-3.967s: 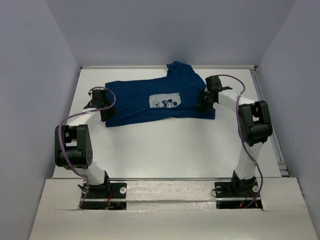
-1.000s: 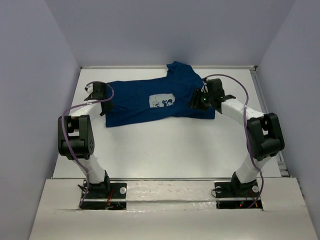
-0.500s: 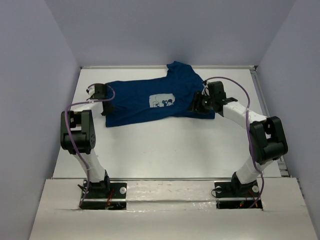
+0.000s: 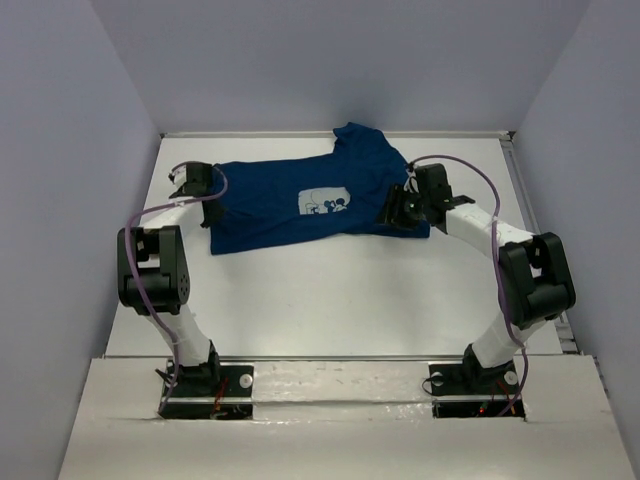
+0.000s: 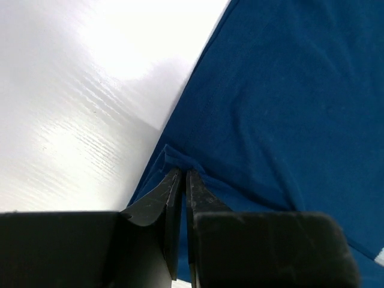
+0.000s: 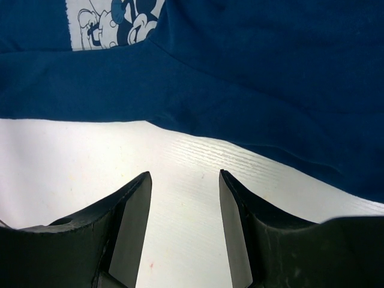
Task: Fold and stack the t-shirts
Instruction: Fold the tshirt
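Note:
A dark navy-blue t-shirt (image 4: 290, 205) lies spread flat at the back of the white table (image 4: 330, 290), its pale Mickey print (image 4: 327, 202) facing up. My left gripper (image 4: 209, 212) sits at the shirt's left edge. In the left wrist view the left gripper (image 5: 182, 171) is shut, pinching a small fold of the t-shirt (image 5: 288, 102) hem between its tips. My right gripper (image 4: 393, 213) is at the shirt's right side. In the right wrist view the right gripper (image 6: 184, 174) stands open over bare table, just short of the t-shirt (image 6: 270, 72) edge, with the print (image 6: 111, 24) beyond.
Pale walls (image 4: 90, 160) close in the table on the left, back and right. A narrow strip (image 4: 545, 260) runs along the table's right edge. The white front ledge (image 4: 330, 400) carries both arm bases.
My left gripper has closed onto the shirt's left edge. The right gripper has shifted slightly along the shirt's near right edge and stayed open.

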